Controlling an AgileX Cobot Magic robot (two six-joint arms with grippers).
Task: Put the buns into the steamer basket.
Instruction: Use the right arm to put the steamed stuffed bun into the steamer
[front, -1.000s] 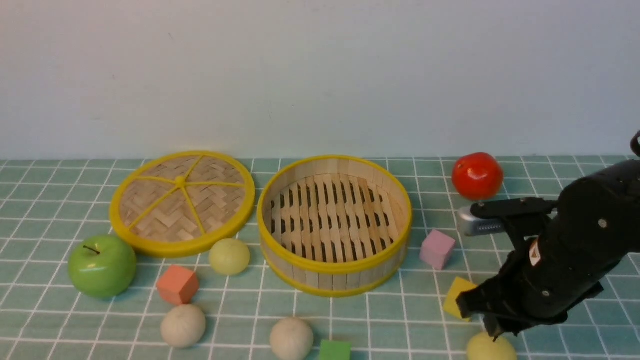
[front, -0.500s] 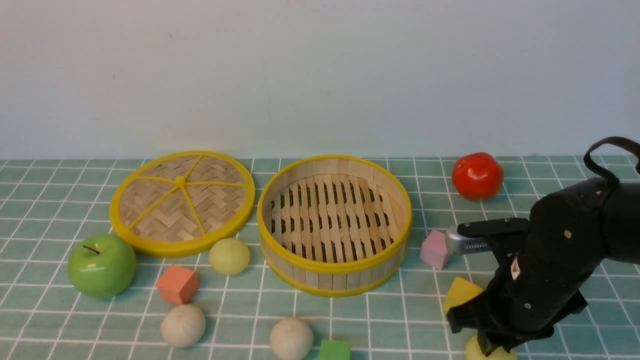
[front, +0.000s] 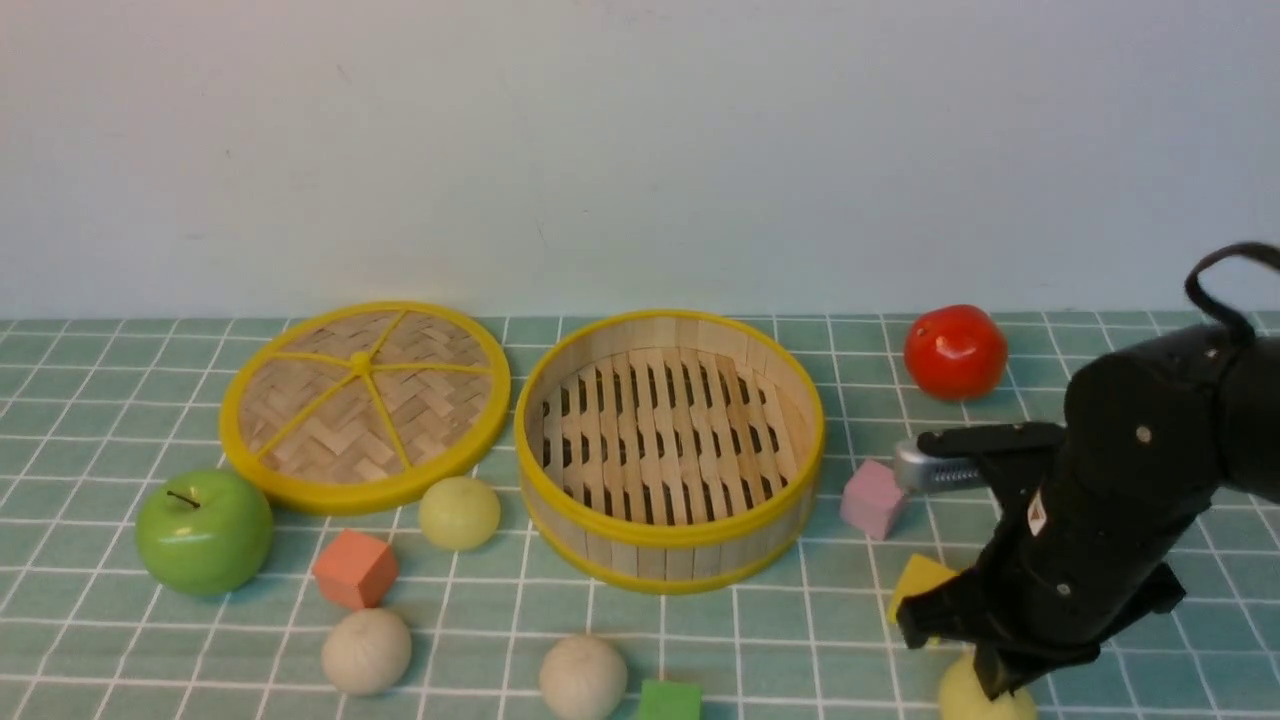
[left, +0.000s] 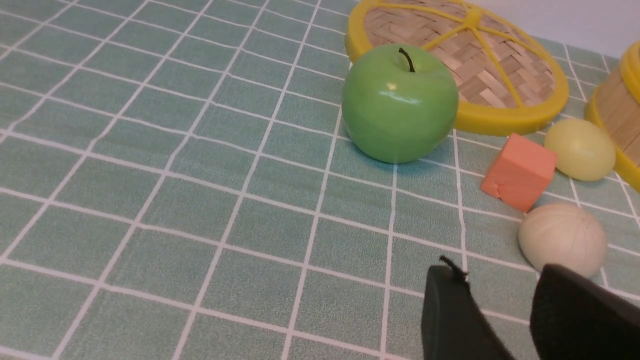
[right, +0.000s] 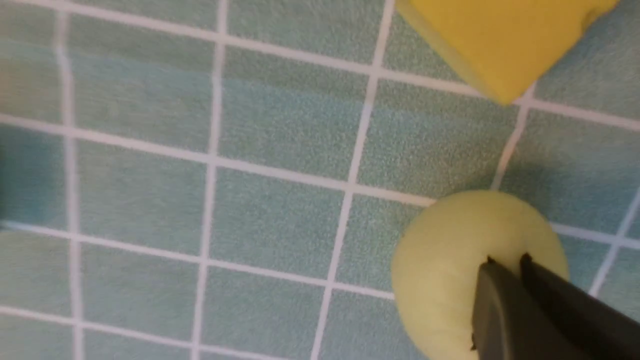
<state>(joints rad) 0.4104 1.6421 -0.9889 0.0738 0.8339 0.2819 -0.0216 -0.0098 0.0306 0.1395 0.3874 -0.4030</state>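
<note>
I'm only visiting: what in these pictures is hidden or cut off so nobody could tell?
- Front view: yellow-green bun, partly covered by the right gripper and cut by the bottom edge.
- Front view: green block, cut by the bottom edge.
- Right wrist view: whether that bun is truly gripped; the fingers cover the contact.

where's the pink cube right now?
Front view, robot's right side: the pink cube sits just right of the steamer basket, not touching it, with the yellow block nearer the camera and the tomato farther back.
</note>
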